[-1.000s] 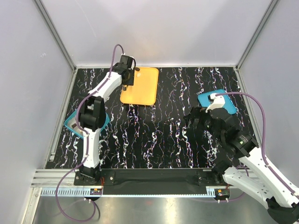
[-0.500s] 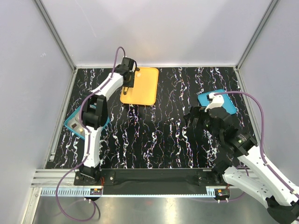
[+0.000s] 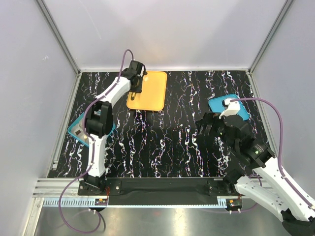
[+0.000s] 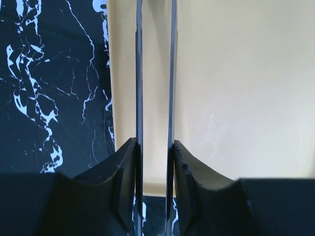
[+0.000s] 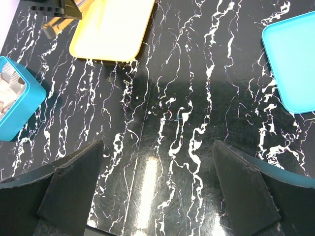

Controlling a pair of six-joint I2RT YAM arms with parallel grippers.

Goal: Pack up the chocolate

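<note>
My left gripper [image 3: 138, 82] reaches over the left edge of the flat orange tray [image 3: 150, 93]. In the left wrist view its jaws [image 4: 155, 143] press on two thin metal tweezer blades [image 4: 139, 73] that run out over the tray [image 4: 236, 88], with a narrow gap between them. A dark chocolate shows at the tray's back edge, and another between the blade tips. My right gripper [image 3: 210, 129] hangs wide open over bare marbled table [image 5: 162, 98], its fingers [image 5: 74, 182] holding nothing. The teal box [image 5: 22, 105] holds pale fluted cups; I cannot tell what lies in them.
The teal box [image 3: 74, 130] sits at the table's left edge, half hidden behind my left arm. A flat teal lid [image 3: 216, 103] lies at the right, partly under my right arm, and shows in the right wrist view [image 5: 293, 64]. Grey walls close in three sides.
My left gripper has come down a little at the tray's left edge. The right arm has drifted slightly to the right, still open.
</note>
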